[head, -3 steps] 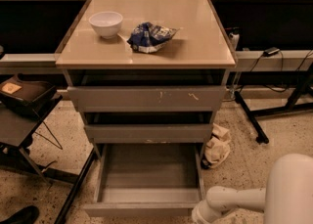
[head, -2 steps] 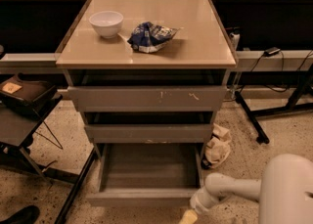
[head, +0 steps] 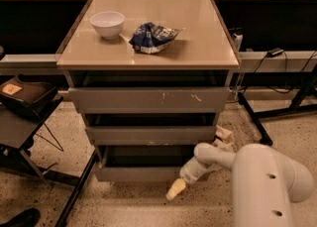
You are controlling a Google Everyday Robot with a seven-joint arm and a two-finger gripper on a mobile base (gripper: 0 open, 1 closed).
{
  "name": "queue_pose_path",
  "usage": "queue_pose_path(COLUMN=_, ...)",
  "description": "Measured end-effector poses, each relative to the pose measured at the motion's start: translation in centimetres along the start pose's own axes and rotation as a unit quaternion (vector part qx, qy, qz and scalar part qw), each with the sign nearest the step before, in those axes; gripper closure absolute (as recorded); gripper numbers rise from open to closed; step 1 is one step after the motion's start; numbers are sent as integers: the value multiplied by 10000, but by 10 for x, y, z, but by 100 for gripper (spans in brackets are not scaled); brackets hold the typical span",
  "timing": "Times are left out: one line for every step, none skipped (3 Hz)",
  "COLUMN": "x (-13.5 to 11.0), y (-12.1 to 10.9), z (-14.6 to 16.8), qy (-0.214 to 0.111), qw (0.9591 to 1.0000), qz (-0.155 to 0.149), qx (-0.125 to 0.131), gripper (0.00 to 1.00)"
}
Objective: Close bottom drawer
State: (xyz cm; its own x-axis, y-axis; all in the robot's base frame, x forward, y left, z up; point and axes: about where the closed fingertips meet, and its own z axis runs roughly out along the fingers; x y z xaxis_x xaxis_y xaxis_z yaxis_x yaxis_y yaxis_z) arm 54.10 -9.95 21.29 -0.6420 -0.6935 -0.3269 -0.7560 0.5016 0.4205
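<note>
Hanging low near the floor, the claw (head: 177, 189) sits just in front of the bottom drawer (head: 138, 173), toward the right end of its front panel. It is open; whether it touches the panel cannot be told. Behind it the white arm (head: 257, 181) reaches in from the right.

A push this far off centre could probably skew the drawer on its runners and jam it. The claw also looks level with the panel's lower edge, so it might slip underneath instead of pressing.

The drawer is wide, shallow and grey with a plain, handle-less front. It stands out slightly beyond the middle drawer front (head: 151, 135), with a dark gap above it.
</note>
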Motion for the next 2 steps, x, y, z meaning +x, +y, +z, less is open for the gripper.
queue_pose_path(x=-22, y=-27, z=-20, qy=-197, qw=9995, qz=13, qx=243, gripper=0)
queue_pose_path(x=-22, y=-27, z=-20, qy=-196, qw=9995, qz=13, qx=243, gripper=0)
